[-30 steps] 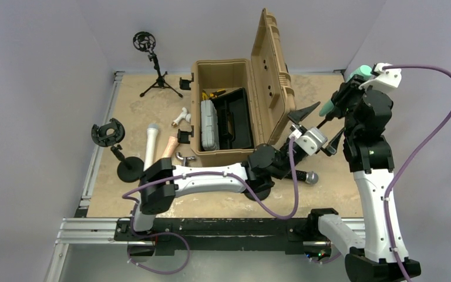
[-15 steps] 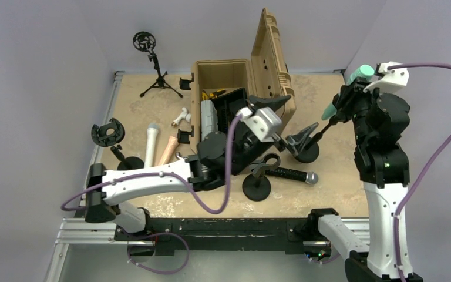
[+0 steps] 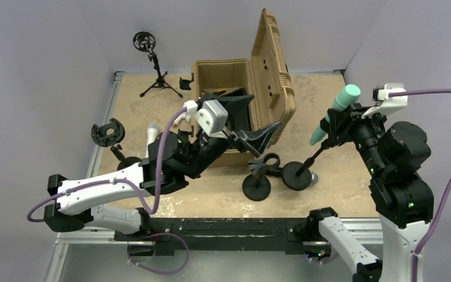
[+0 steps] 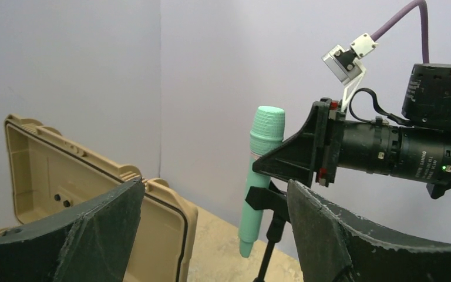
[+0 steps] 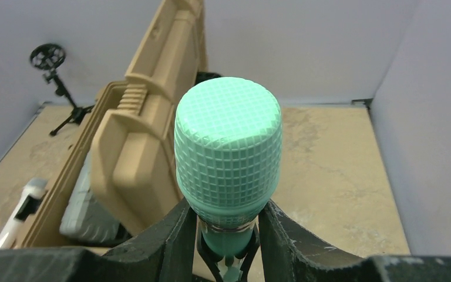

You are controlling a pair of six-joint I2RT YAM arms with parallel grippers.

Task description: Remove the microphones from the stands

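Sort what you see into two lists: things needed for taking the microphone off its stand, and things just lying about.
Needed: teal microphone, its stand, right gripper shut on the microphone, open left gripper.
Lying about: tan case, empty stand, tripod stand, white microphone, shock mount.

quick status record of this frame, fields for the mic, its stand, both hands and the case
microphone: teal, clipped in its stand, not yet removed
right hand: shut on the microphone just below its head
left hand: open, raised, facing the microphone, holding nothing
case: tan, lid open
second stand: clip empty, beside the first stand's base
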